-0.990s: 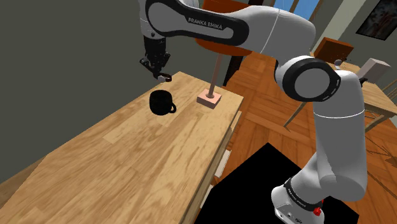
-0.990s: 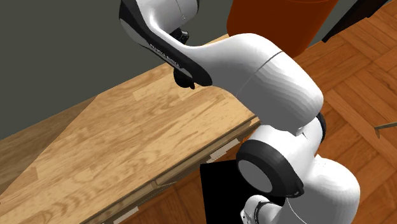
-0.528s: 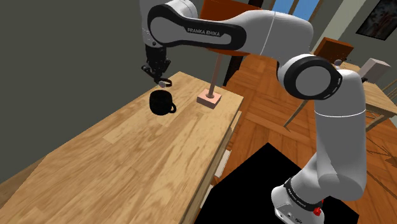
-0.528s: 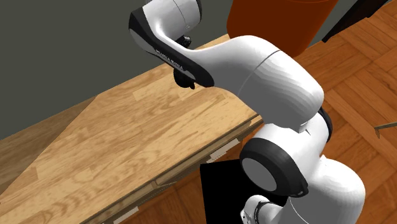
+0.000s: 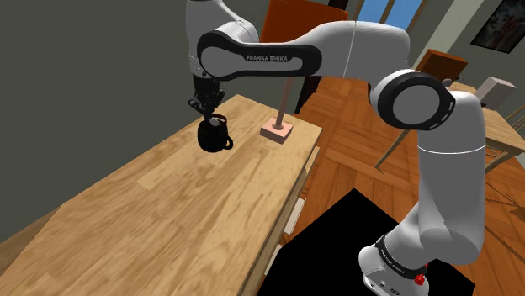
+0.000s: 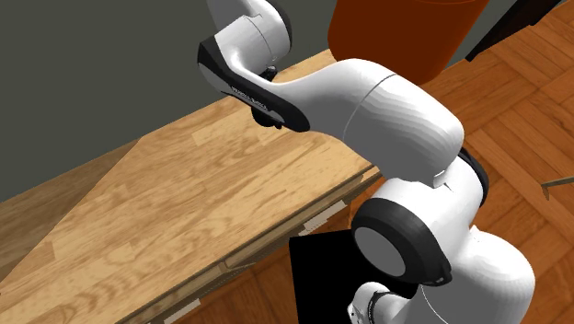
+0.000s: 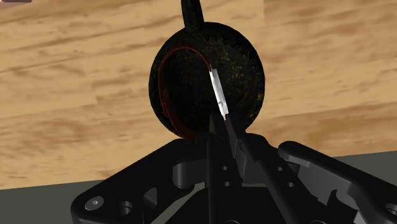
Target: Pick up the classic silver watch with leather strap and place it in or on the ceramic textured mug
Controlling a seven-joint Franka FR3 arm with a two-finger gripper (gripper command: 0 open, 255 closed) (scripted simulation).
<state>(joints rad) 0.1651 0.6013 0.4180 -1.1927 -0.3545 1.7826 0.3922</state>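
Silver watch [image 7: 218, 95] with looped dark-red strap hangs over upright black mug [image 7: 254, 70].

We see the arm [image 5: 437, 168] standing along the right of the shoulder view, its forearm running left across the top and the wrist turned straight down. The gripper [image 5: 210, 113] hangs at upper centre-left, its fingers [image 7: 215, 153] pressed together on the watch [image 7: 217, 94].

A light wooden table [image 5: 168, 219] stands against a grey wall [image 5: 84, 67] on parquet floor [image 5: 353, 164]
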